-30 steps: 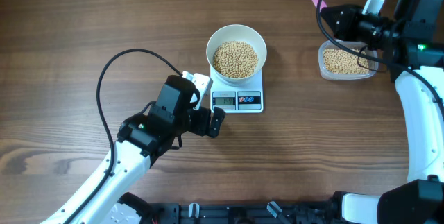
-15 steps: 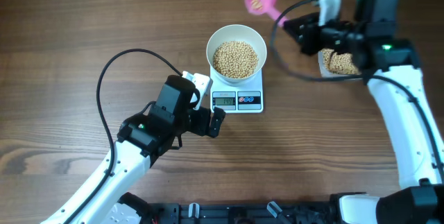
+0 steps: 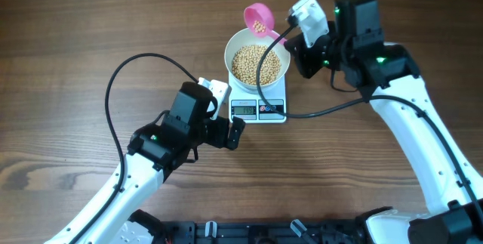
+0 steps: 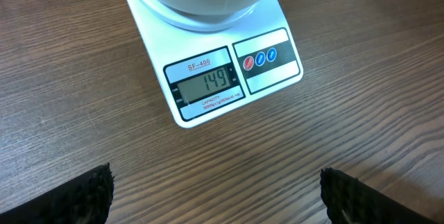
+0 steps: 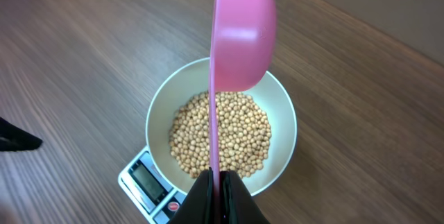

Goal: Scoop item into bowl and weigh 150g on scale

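The white bowl (image 3: 257, 42) sits on the scale (image 3: 258, 109) and holds a heap of tan beans (image 3: 255, 64). My right gripper (image 3: 290, 41) is shut on the handle of a pink scoop (image 3: 259, 19). The scoop hangs over the bowl's far rim with a few beans in it. In the right wrist view the scoop (image 5: 239, 37) stands on edge above the bowl (image 5: 161, 106), its handle pinched in the gripper (image 5: 220, 189). My left gripper (image 3: 229, 123) is open in front of the scale, nothing between its fingers (image 4: 90, 196). The scale's display (image 4: 208, 82) reads 149.
A black cable (image 3: 121, 78) loops over the wooden table at the left. The right arm's cable (image 3: 260, 85) hangs across the bowl and the scale. The right arm (image 3: 407, 115) crosses the right side of the table.
My right arm has swung left from the far right of the table, carrying the pink scoop to the bowl. The left arm has not moved.
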Controlling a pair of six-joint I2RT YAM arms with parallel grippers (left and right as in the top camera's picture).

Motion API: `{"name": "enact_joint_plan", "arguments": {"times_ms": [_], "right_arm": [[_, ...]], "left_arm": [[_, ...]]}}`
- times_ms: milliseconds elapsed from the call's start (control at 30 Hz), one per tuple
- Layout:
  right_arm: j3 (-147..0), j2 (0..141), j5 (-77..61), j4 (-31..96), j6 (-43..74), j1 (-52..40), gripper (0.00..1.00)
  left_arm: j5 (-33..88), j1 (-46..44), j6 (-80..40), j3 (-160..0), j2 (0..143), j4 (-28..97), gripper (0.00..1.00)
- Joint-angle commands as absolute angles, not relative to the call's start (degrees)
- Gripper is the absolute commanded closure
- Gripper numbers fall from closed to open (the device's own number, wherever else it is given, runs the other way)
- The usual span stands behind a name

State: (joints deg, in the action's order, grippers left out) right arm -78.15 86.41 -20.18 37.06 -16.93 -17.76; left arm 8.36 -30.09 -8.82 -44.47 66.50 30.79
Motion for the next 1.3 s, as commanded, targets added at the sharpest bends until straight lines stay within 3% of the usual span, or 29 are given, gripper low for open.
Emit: {"name": "enact_joint_plan", "arguments": {"times_ms": [0, 1267], "right_arm": [[-79.2, 85.0, -14.4, 37.4, -19.5, -18.5, 0.96], [-79.2, 87.1, -18.1, 41.1, -30.5, -18.5, 0.96]], "left_arm": [[8.1, -30.4, -8.1, -45.6, 66.8, 30.7, 0.0], [8.1, -30.4, -8.1, -45.6, 66.8, 30.7, 0.0]]}}
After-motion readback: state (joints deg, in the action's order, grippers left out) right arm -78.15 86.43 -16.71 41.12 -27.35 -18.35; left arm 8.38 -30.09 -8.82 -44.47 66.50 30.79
